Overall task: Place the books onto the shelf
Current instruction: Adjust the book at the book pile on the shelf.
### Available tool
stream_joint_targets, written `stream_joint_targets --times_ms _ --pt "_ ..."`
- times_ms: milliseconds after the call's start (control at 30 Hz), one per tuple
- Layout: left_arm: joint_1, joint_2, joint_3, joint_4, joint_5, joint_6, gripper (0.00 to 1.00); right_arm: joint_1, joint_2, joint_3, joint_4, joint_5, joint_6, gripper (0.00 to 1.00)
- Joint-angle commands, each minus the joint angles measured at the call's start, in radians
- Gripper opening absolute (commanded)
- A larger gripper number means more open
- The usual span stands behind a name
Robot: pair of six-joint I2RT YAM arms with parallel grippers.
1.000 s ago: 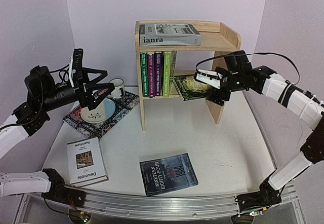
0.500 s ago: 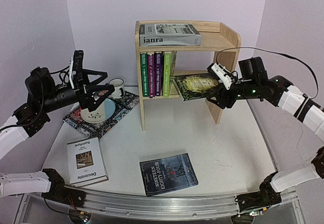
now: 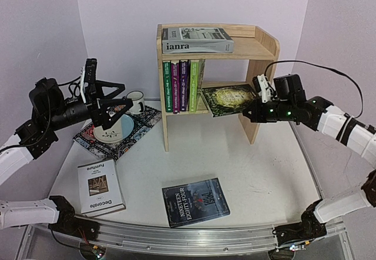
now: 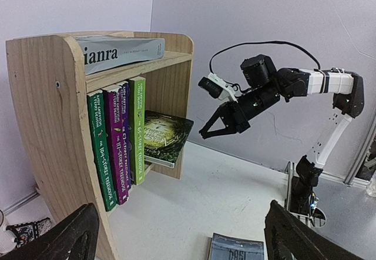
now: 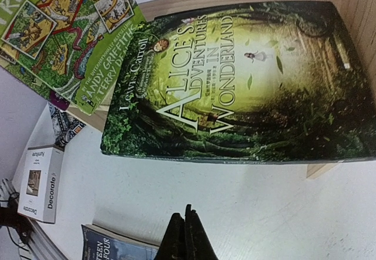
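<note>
The pine shelf (image 3: 262,49) stands at the back. A grey "ianra" book (image 3: 197,39) lies on its top tier. Green and purple books (image 3: 181,86) stand upright on the lower tier. Beside them the Alice book (image 3: 226,100) lies flat, jutting over the front edge (image 5: 247,83). On the table lie the white "Decorate" (image 3: 101,186) and the dark "Nineteen Eighty-Four" (image 3: 195,201). My right gripper (image 3: 247,115) hovers just in front of the Alice book, shut (image 5: 187,216) and empty. My left gripper (image 3: 114,110) hangs open at the left (image 4: 181,207).
A patterned black mat (image 3: 145,119) left of the shelf carries a plate (image 3: 111,129) and a mug (image 3: 136,101). A metal rail (image 3: 176,237) runs along the near table edge. Walls close in behind and at both sides.
My right gripper has drawn back to the right from the Alice book and shut empty. The book stays on the lower tier. The left arm has not moved.
</note>
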State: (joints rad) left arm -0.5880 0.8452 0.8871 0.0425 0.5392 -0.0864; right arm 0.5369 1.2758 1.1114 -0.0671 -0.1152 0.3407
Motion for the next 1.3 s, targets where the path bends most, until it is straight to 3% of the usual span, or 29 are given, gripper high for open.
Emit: stream_joint_targets --times_ms 0,667,1267 --pt "-0.001 -0.019 0.001 0.019 0.008 -0.007 1.0 0.003 0.027 -0.047 0.136 -0.07 0.13 0.0" --pt "-0.001 -0.029 -0.012 0.018 0.0 0.006 1.0 0.169 0.224 0.071 0.162 0.011 0.078 0.0" --pt "-0.002 -0.047 -0.02 0.0 -0.02 0.025 1.0 0.146 0.347 0.217 0.113 0.069 0.022 0.0"
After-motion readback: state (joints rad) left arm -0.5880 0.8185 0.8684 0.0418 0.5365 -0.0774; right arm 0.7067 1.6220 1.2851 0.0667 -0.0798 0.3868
